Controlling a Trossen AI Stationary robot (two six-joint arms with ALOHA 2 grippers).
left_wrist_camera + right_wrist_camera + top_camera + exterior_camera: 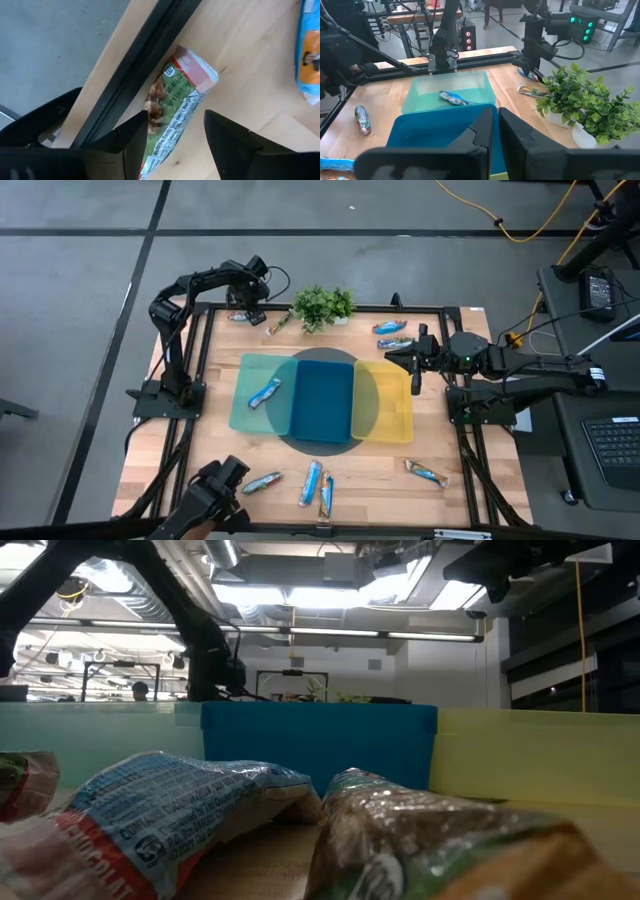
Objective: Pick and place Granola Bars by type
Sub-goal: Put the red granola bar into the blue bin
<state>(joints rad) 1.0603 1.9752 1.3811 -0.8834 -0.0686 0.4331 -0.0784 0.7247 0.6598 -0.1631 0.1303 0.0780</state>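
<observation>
Granola bars lie scattered on a wooden table (230, 440). One blue-wrapped bar (265, 392) rests inside the pale green tray (245, 405), which sits left of a dark blue tray (322, 402) and a yellow tray (390, 420). Four more bars line the near edge, two (393, 335) sit by the right arm, and two lie at the far edge beside a potted plant (322, 304).

Only the left wrist view shows one far-edge bar closely: a green-and-red wrapped bar (175, 100) lying just beside the table's black frame rail (135, 70). The left gripper (175, 135) hovers over it, fingers spread apart, the bar's lower end between them and nothing held. A blue bar (310, 50) lies near, on open wood.

The right wrist view shows the right gripper (495, 125) with fingers nearly together and empty, high above the yellow tray.

The low view shows two bars (170, 810) up close before the tray walls.
</observation>
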